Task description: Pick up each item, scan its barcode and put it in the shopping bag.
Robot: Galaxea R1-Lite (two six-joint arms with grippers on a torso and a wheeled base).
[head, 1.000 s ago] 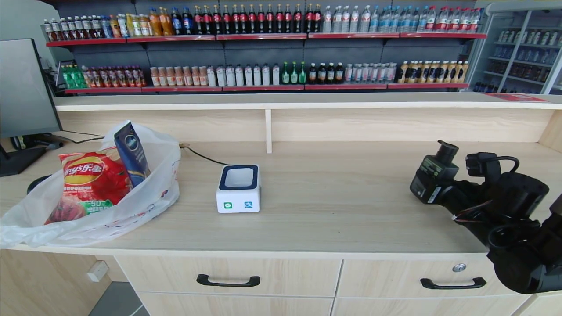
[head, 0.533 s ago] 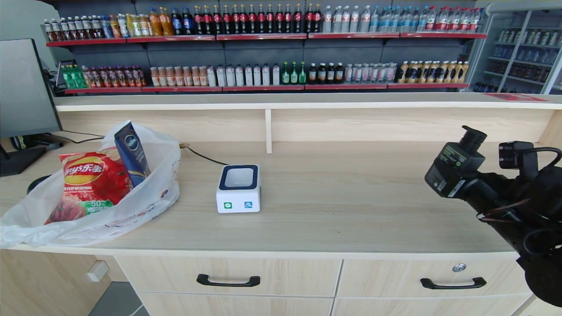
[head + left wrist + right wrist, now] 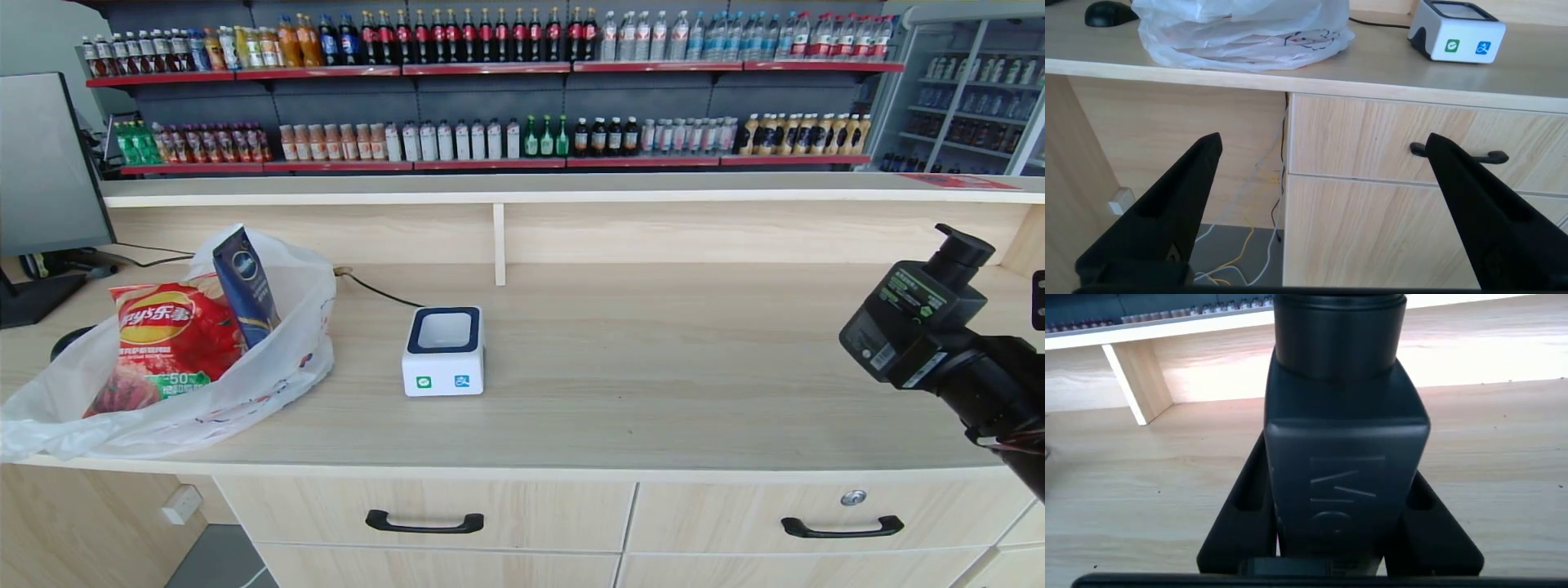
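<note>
Right, head view first: the right arm comes in from the right edge, held above the right end of the table (image 3: 653, 392), forearm sloping up and to the left. The right tool (image 3: 939, 359) is clenched on the lower body of a black bottle (image 3: 914, 314). Compared with a second ago, arm and bottle are further right and a bit higher, so further from the scanner (image 3: 443, 351), and more of the arm is cut off by the frame edge. Nothing else has moved. The bottle is off the table with its long axis tilted: cap up and to the right, base down and to the left. Its labelled side faces the camera. The shopping bag (image 3: 269, 359) lies at the left end of the table, well apart from the bottle, with a red chips bag (image 3: 167, 335) and a blue pouch (image 3: 245, 286) in it. The scanner sits between bag and bottle, window up.

Left wrist view: the left tool (image 3: 1315, 212) is released, fingers (image 3: 1167, 212) wide apart, below the table edge and facing the drawer fronts (image 3: 1372, 139). The shopping bag (image 3: 1241, 33) and scanner (image 3: 1456, 33) are on top.

Right wrist view: the right tool (image 3: 1339, 498) has a finger on each side of the black bottle (image 3: 1343, 457). The bottle's long axis runs across the way the fingers point, cap at the top of the view, over the table (image 3: 1503, 457).
</note>
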